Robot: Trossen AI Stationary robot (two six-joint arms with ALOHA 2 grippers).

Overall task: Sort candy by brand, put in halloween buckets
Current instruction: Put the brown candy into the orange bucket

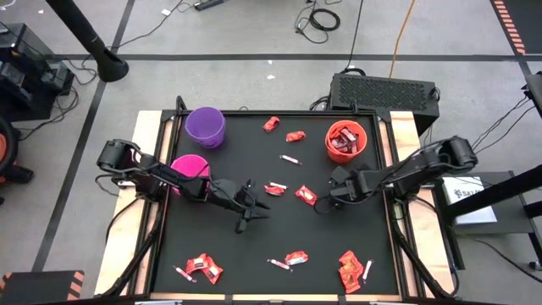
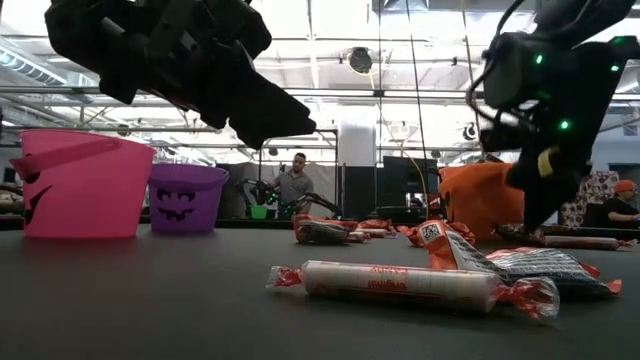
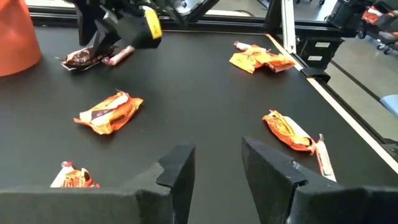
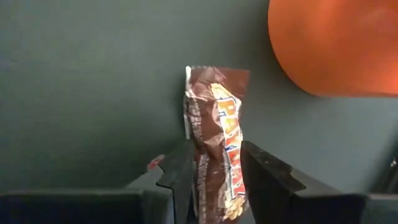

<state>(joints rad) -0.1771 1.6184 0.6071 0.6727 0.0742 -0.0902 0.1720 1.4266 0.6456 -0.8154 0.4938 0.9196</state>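
**Brown bar between open fingers, plenty of candy left to sort**

Black matting covers the bench [image 1: 254, 246], workshop clutter all round it, a person far off in the low view. Right gripper [image 4: 214, 163] first: its two fingers are open around a brown-wrapped bar [image 4: 217, 124], the packet lying flat beneath them, and it hangs low over the mat just below the orange bucket [image 1: 345, 141]. From above that gripper [image 1: 326, 203] sits right beside a red packet [image 1: 306, 195] at mid-bench. Left gripper [image 1: 248, 216] hovers nearby, fingers [image 3: 177, 171] parted around nothing, with bare mat showing between them.

Moving outward: the orange bucket already holds a heap of red packets, so that brand looks well under way. The purple bucket [image 1: 206, 126] at the far left corner appears empty from overhead. The magenta bucket [image 1: 188, 167] is half hidden under the left arm; its contents I can't read.

Still loose: two packets near the far edge [image 1: 284, 130], a stick [image 1: 290, 158], and clusters along the near edge [image 1: 203, 268] and near right corner [image 1: 350, 271]. By my judgement, less than half done.
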